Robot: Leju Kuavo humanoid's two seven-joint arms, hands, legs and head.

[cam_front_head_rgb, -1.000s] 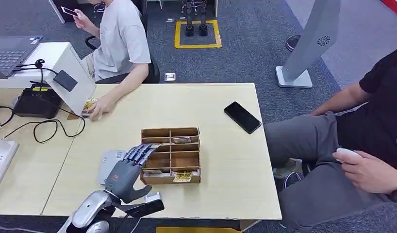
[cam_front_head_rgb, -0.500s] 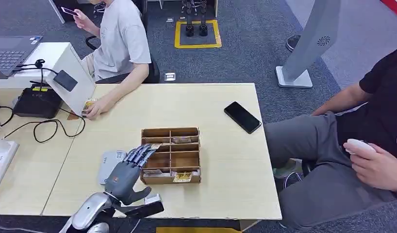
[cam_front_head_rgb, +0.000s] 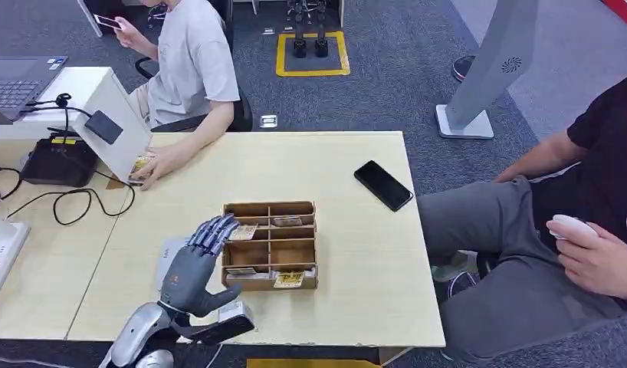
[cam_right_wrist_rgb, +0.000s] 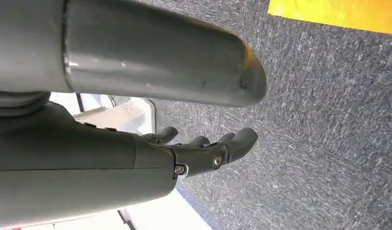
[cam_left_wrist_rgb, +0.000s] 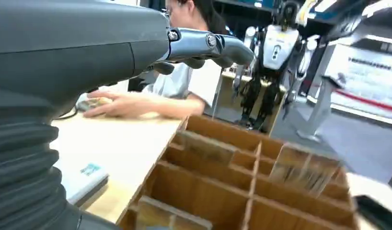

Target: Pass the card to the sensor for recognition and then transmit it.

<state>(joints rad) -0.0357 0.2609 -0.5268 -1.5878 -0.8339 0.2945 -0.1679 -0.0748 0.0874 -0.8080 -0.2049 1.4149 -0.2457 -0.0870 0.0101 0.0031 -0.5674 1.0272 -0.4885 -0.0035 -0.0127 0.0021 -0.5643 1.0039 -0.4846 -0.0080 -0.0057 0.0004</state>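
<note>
Reaching over the compartmented wooden card box, the grey left hand holds nothing, fingers spread; a yellowish card stands in the compartment just beyond its fingertips (right hand hangs empty, fingers loosely apart).

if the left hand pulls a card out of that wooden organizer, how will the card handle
The card leaning in the wooden organizer looks thin and flat, so probably light and slightly bendy. Its face may be slick to pinch. The left hand hovers beside it, holding nothing.
</note>
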